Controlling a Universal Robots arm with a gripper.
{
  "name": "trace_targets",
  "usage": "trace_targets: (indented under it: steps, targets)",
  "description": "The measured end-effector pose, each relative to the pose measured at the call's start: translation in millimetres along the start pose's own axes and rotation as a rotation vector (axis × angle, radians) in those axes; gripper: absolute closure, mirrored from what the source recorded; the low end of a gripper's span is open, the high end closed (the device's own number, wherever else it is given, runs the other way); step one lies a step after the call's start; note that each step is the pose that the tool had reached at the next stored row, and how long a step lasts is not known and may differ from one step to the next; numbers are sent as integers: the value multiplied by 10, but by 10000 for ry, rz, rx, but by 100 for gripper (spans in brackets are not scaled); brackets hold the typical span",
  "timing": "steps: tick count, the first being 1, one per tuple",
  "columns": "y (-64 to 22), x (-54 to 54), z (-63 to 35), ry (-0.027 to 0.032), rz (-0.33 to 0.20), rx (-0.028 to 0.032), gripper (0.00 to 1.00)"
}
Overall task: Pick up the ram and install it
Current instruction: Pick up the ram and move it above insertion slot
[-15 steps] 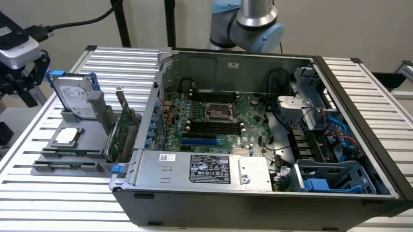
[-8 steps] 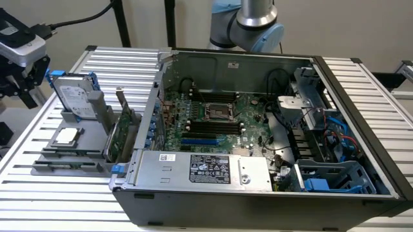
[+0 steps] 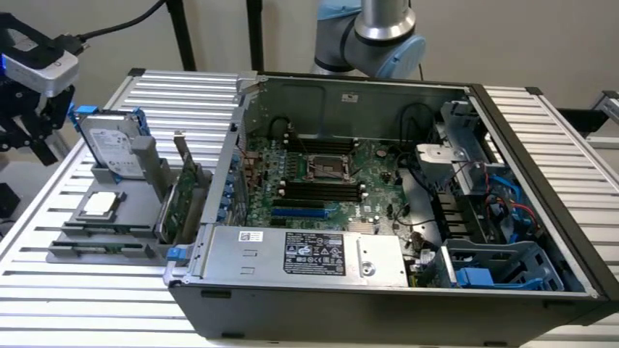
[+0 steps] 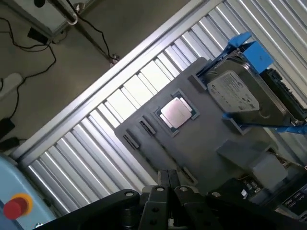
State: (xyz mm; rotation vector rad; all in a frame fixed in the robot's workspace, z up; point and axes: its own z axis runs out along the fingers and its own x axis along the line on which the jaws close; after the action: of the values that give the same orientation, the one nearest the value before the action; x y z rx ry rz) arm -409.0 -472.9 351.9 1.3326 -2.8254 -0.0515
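My gripper [image 3: 29, 141] hangs above the table's left edge in the exterior view, to the left of and higher than the grey parts tray [image 3: 72, 239]. In the wrist view its dark fingertips [image 4: 163, 178] stand pressed together with nothing between them, over the tray [image 4: 211, 139]. A thin strip [image 4: 175, 163] stands edge-on in the tray's long slot just ahead of the fingertips; I cannot tell whether it is the ram. The open computer case [image 3: 387, 290] lies on its side, with black memory slots [image 3: 320, 190] bare on the motherboard.
The tray also holds a silver hard drive with blue rails [image 3: 111, 148], a square processor [image 3: 101, 205] and a green expansion card [image 3: 184, 196] standing next to the case wall. The arm's base [image 3: 382, 32] rises behind the case. Floor and cables [image 4: 29, 43] lie beyond the table edge.
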Motion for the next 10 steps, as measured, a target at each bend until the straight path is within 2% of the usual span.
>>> trace_targets:
  steps: [10]
  targets:
    - [-2,0,53,89,-1819,21,100]
